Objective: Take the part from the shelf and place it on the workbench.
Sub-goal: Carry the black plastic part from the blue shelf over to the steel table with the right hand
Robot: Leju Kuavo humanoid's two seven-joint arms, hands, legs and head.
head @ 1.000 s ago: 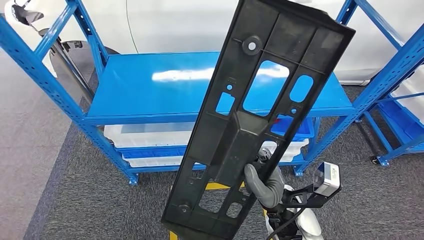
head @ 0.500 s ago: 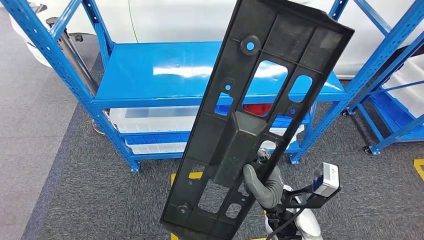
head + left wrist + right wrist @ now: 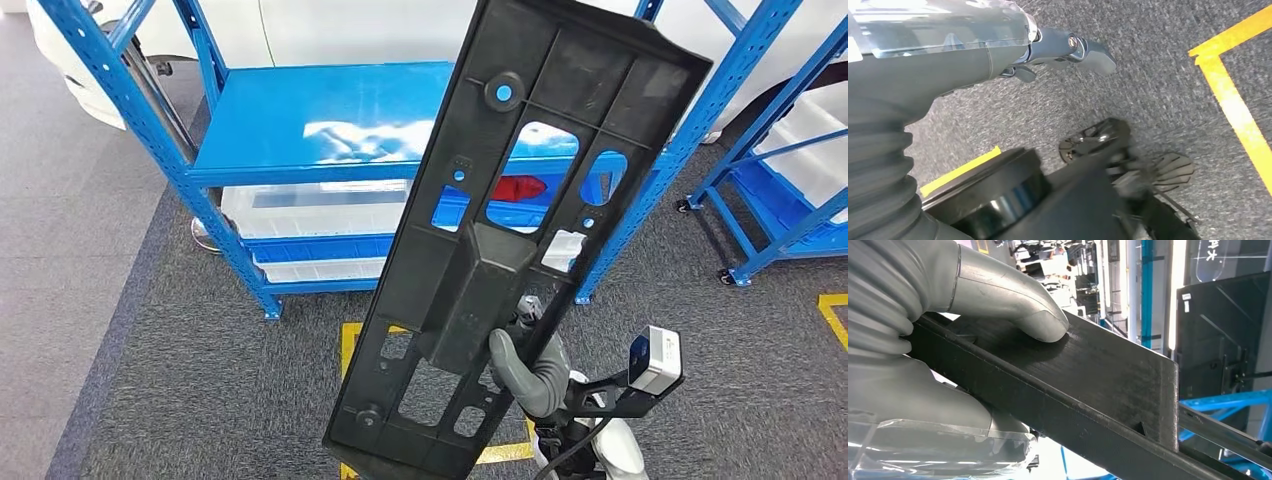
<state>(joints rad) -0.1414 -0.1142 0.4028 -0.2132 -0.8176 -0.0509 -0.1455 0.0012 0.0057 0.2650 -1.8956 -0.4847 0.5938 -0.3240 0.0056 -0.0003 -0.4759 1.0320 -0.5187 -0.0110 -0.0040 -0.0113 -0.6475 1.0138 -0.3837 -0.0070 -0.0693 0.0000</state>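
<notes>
You are looking down on grey carpet (image 3: 200, 400) marked with yellow tape (image 3: 350, 335), with a blue shelf rack (image 3: 320, 130) ahead holding clear bins (image 3: 300, 215). Your right hand (image 3: 530, 370) grips the long black part (image 3: 510, 230) near its lower end, holding it upright and tilted before the rack. The right wrist view shows the thumb (image 3: 1013, 300) pressed flat on the part's ribbed face, while the left wrist view shows your left hand (image 3: 1063, 50) over the carpet, fingers loosely extended and holding nothing.

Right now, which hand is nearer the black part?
Right. The right hand grips the black part near its lower end, thumb pressed on its face. The left hand hangs over the grey carpet, holding nothing, apart from the part.
</notes>
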